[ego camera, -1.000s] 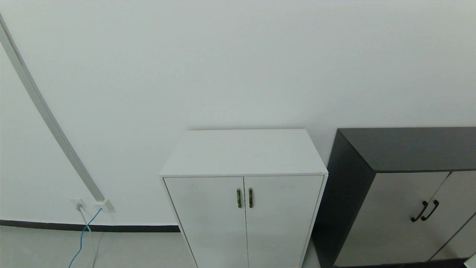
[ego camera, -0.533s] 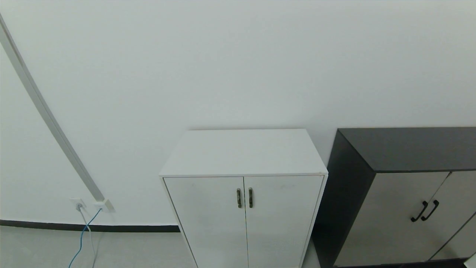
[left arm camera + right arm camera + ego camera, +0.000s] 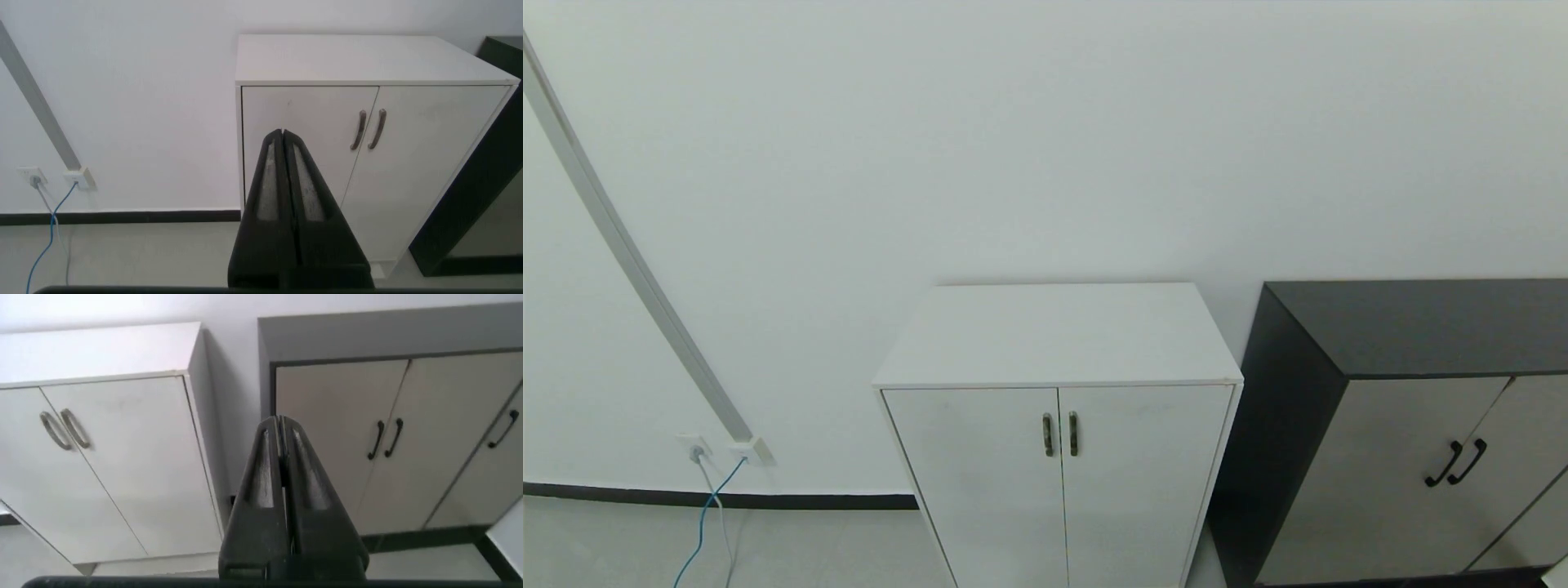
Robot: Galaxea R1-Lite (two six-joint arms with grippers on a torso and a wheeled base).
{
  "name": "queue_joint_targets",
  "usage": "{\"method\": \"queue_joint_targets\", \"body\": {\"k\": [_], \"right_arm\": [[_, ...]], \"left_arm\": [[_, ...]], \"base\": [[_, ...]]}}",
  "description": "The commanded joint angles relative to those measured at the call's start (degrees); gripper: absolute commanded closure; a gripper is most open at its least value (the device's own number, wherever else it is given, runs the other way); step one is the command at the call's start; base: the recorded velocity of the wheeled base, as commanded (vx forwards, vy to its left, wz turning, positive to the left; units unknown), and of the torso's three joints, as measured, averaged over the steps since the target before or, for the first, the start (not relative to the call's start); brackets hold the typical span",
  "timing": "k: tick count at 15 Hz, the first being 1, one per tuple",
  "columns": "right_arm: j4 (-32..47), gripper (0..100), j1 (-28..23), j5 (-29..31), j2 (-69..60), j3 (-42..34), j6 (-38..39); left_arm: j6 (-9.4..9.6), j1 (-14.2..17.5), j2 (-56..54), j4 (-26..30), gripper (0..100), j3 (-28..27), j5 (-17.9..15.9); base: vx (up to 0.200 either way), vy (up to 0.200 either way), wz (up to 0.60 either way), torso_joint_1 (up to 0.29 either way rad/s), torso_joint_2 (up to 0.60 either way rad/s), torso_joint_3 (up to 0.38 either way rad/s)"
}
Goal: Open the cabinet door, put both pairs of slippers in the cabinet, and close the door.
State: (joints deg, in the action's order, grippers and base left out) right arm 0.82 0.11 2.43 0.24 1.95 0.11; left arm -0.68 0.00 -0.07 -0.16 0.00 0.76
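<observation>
A white cabinet (image 3: pixel 1058 408) stands on the floor (image 3: pixel 605 547) against a pale wall (image 3: pixel 1045 139), at the middle of the head view. Its two doors (image 3: pixel 980 482) are shut, and two small upright handles (image 3: pixel 1048 434) sit side by side where the doors meet. Just beside it, on the robot's right, stands a dark cabinet (image 3: pixel 1413 327) with pale doors (also shut). To the left, well apart from the white cabinet, a grey duct (image 3: pixel 629 245) slants down the wall to a socket (image 3: pixel 694 448), and a blue cable (image 3: pixel 707 514) hangs from there to the floor. The left hand (image 3: pixel 283 135) is closed and empty, held in front of the white cabinet without touching it. The right hand (image 3: pixel 279 423) is likewise closed and empty, held facing the spot where the two cabinets meet.
</observation>
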Motion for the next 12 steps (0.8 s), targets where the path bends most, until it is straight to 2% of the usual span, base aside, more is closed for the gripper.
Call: {"method": "queue_joint_targets", "body": {"k": [1, 12], "right_arm": [[-0.11, 100, -0.02, -4.54, -0.07, -0.81, 0.42], [-0.90, 100, -0.11, -3.22, -0.07, -1.86, 2.35]], "left_arm": [[-0.02, 0.00, 0.07, -0.02, 100, 0.00, 0.04], [-0.02, 0.00, 0.07, -0.02, 100, 0.00, 0.04]], "base": [[0.000, 0.000, 0.00, 0.000, 0.00, 0.000], [0.000, 0.000, 0.00, 0.000, 0.00, 0.000]]}}
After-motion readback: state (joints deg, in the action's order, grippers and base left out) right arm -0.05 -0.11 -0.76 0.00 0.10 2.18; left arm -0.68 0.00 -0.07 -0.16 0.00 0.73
